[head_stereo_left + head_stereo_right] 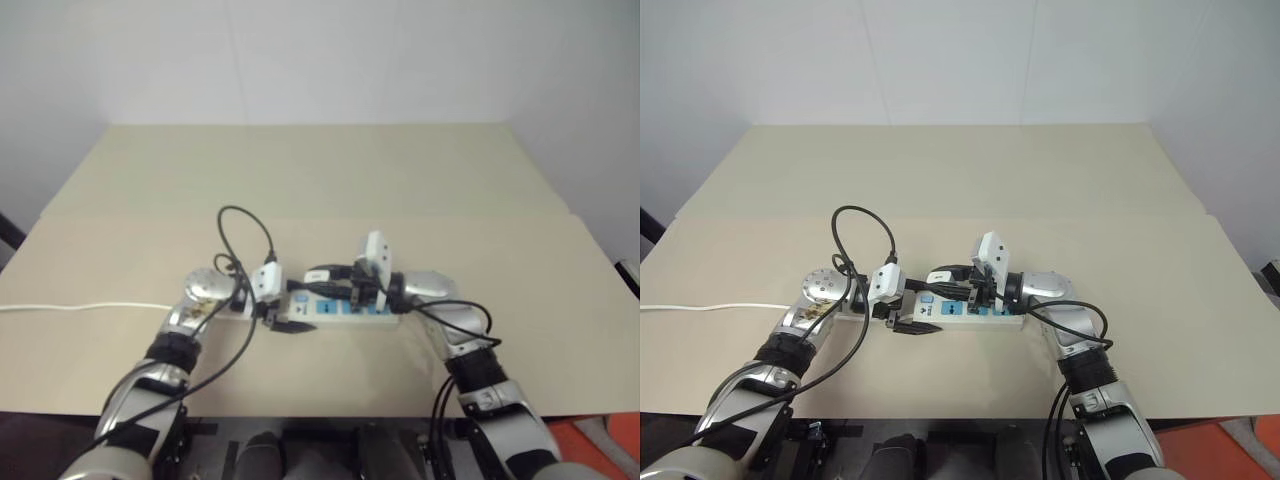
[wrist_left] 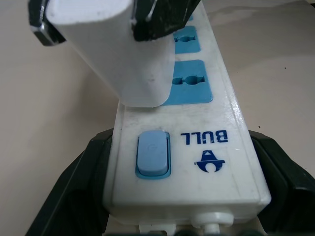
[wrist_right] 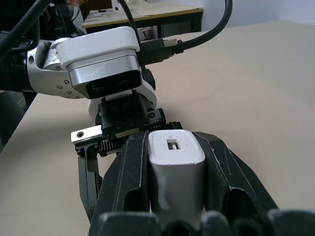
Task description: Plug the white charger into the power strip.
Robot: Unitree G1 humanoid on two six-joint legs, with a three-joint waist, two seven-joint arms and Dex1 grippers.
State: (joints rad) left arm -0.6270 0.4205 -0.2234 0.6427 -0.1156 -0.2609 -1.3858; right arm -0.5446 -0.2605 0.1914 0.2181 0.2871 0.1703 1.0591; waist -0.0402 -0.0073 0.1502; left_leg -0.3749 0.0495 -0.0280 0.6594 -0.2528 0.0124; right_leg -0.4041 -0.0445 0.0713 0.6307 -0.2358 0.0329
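Charger [image 3: 176, 169] clamped in right hand [image 3: 177, 147]; left hand [image 2: 182, 206] grips power strip [image 2: 197, 162].

Soft, even indoor light, no harsh glare

Faint shadows lie under the arms on the matte beige tabletop [image 1: 330, 170]; the glossy white plastic power strip [image 2: 231, 147] carries small highlights, and close-up edges blur.

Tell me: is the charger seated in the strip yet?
Cannot tell. The charger, held by the right end effector, stands tilted at the strip, its base hiding the prongs.
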